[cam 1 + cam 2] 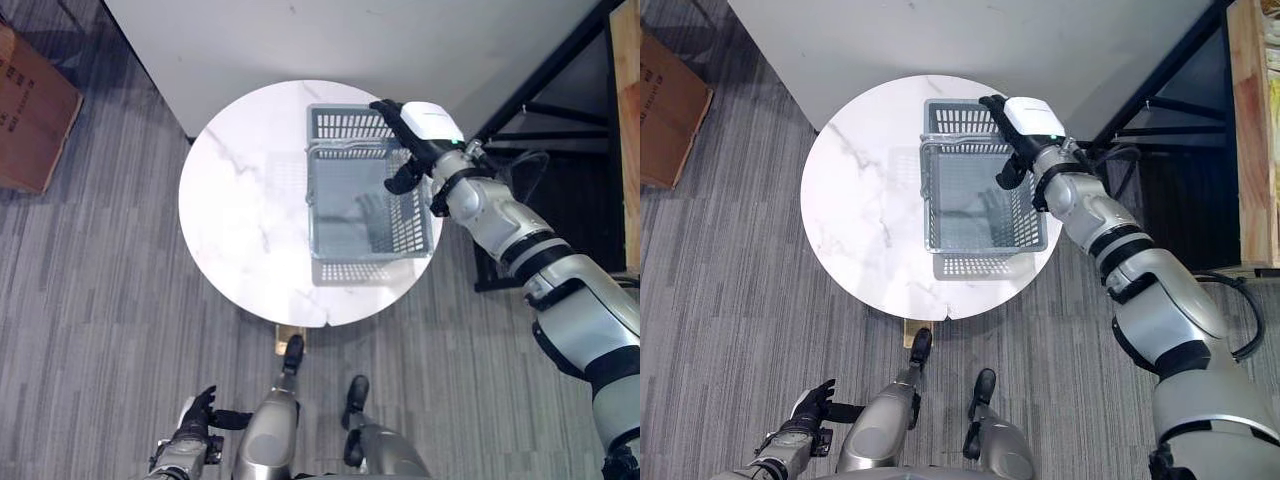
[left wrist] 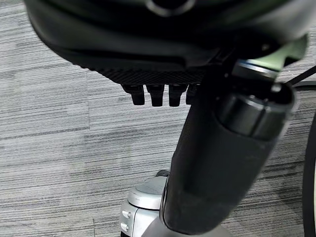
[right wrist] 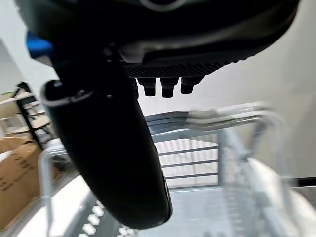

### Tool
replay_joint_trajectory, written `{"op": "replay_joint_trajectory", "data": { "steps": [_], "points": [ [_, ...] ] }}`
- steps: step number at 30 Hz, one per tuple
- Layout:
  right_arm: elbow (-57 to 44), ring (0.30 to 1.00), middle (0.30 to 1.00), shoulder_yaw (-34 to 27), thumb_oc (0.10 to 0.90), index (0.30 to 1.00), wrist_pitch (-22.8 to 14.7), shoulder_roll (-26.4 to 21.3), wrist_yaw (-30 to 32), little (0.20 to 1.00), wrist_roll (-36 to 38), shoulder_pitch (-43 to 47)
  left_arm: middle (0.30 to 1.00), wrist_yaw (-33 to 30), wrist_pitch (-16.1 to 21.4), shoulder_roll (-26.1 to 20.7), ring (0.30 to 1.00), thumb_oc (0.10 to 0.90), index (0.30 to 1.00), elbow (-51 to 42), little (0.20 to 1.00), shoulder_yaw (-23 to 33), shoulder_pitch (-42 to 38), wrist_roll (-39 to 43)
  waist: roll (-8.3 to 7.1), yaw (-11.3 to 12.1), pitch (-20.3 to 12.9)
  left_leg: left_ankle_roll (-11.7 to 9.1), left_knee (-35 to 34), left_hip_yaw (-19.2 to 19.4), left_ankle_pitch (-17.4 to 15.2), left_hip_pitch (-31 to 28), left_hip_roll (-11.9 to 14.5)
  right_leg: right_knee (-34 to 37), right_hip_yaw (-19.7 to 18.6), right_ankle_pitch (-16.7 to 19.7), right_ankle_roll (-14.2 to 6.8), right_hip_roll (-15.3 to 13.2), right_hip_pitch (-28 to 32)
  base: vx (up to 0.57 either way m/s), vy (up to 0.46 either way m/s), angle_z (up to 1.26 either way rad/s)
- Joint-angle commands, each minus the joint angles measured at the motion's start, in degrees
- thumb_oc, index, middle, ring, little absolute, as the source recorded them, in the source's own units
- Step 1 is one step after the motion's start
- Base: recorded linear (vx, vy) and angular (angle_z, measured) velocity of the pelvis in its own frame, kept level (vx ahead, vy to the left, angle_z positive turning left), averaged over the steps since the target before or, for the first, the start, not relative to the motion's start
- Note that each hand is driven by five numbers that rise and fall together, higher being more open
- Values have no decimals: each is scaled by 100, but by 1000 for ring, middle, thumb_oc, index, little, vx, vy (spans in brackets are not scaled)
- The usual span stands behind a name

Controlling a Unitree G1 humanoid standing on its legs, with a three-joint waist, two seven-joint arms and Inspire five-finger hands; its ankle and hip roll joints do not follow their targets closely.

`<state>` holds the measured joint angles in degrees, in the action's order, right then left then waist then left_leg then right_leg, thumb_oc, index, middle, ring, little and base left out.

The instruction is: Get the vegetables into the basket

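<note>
One grey plastic basket [image 1: 365, 190] sits on the round white marble-patterned table [image 1: 245, 210], on the half of the top nearer my right arm. Its long axis runs from the table's near edge toward the white wall [image 1: 330, 40] beyond, with one latticed end facing me and the other facing the wall. Its handles stand raised together above it, and the inside I can see holds nothing. No vegetables are visible in it or on the table.

My right hand [image 1: 415, 135] is stretched out over the basket's far right corner, above the rim, beside the raised handles. My fingers [image 3: 162, 86] there are straight and relaxed, holding nothing; the thumb hangs below them over the basket's interior. I cannot tell whether my fingertips touch the rim or handle.

My left hand [image 1: 195, 415] hangs low at my side, well apart from the table, over the grey striped carpet [image 1: 90, 300]. Its fingers [image 2: 155, 94] are loose and slightly spread, with nothing in them.

One brown cardboard box [image 1: 30, 110] stands on the carpet far off to my left. One dark metal shelf frame [image 1: 560, 80] stands to my right, just beyond the table.
</note>
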<state>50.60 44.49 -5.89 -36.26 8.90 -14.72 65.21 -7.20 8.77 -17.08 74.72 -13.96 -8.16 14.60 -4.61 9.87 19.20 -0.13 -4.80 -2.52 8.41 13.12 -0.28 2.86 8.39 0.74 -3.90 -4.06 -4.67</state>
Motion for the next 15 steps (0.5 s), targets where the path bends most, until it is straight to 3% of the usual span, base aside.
{"op": "replay_joint_trajectory", "data": {
  "steps": [1, 10, 11, 12, 13, 15],
  "points": [
    [-25, 1000, 1000, 54, 900, 1000, -101, -287, 400, 1000, 135, 510, 1000, -86, 3, -144, 1000, 900, 1000, 254, 1000, -259, 174, 43, -83, -72, -302, -225, 355, 139, -297, -64, 269, -525, -305, 560, -450, -650, -555, -17, 7, -5],
    [820, 1000, 1000, -19, 900, 1000, -67, -134, 681, 1000, 172, 683, 1000, -130, 69, -131, 1000, 900, 1000, 194, 1000, -424, 92, 103, 33, -11, -288, -229, 339, 104, -242, 10, 261, -497, -281, 581, -445, -656, -615, -3, 1, 0],
    [824, 646, 646, -27, 647, 646, -67, -113, 685, 646, 182, 676, 1000, -132, 67, -120, 1000, 900, 1000, 192, 1000, -440, 101, 105, 45, -6, -291, -229, 337, 103, -240, 14, 258, -492, -276, 585, -445, -661, -618, 0, 0, 0],
    [813, 424, 424, -9, 488, 424, -70, -40, 715, 424, 169, 676, 1000, -152, 72, -132, 1000, 900, 1000, 201, 1000, -451, 103, 101, 66, 19, -292, -229, 338, 89, -229, 43, 249, -475, -272, 599, -448, -667, -627, 0, 0, 0],
    [814, 366, 366, -9, 447, 366, -70, -39, 716, 366, 169, 677, 1000, -152, 72, -132, 1000, 900, 1000, 201, 1000, -451, 103, 101, 66, 18, -292, -229, 338, 89, -229, 44, 249, -474, -271, 599, -448, -667, -628, 0, 0, 0],
    [809, 402, 402, 44, 473, 402, -72, 4, 707, 402, 140, 718, 1000, -160, 74, -140, 1000, 900, 1000, 222, 1000, -457, 97, 90, 72, 27, -291, -229, 335, 82, -224, 57, 243, -462, -273, 609, -449, -668, -640, 0, 0, 0]
  ]
}}
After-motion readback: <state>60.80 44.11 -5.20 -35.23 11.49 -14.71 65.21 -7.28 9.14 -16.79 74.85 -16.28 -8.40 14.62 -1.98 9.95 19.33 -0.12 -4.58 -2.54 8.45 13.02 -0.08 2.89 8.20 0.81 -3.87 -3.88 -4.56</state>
